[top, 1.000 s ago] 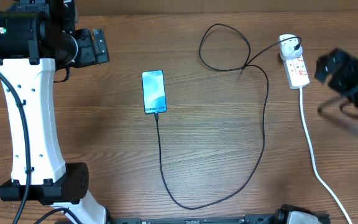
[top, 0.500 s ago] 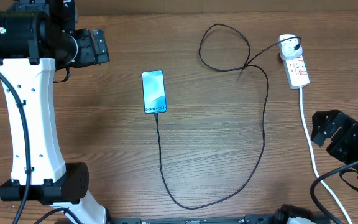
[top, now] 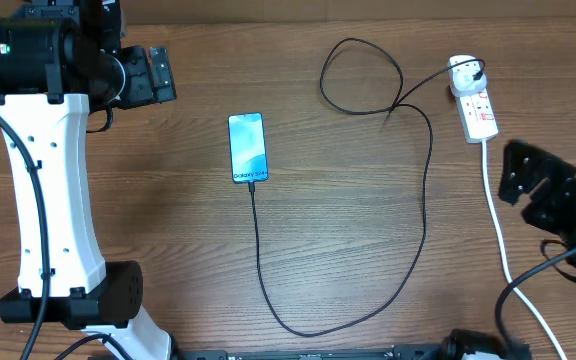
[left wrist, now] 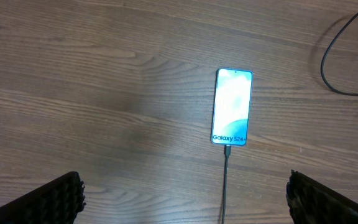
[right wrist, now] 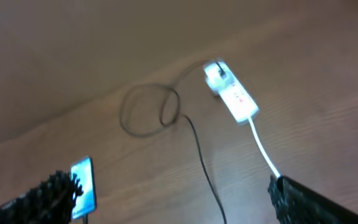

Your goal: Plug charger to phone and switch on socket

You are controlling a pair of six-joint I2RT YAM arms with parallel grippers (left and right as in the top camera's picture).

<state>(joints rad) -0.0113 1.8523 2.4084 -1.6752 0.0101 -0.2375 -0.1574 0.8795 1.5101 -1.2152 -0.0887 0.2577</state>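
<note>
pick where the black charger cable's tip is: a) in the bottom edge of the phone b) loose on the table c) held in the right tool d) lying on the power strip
a: the charger runs straight up to the phone and its tip sits in the phone's bottom edge.

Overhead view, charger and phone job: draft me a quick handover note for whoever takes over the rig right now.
Left gripper: open, empty, far left of the phone.
Right gripper: open, empty, beside the white cord, short of the socket.
Phone: lying flat, screen lit.
Charger: runs from the socket's adapter to the phone's bottom edge; looks plugged in.
Left: socket switch too small to read; check it, press if off.
</note>
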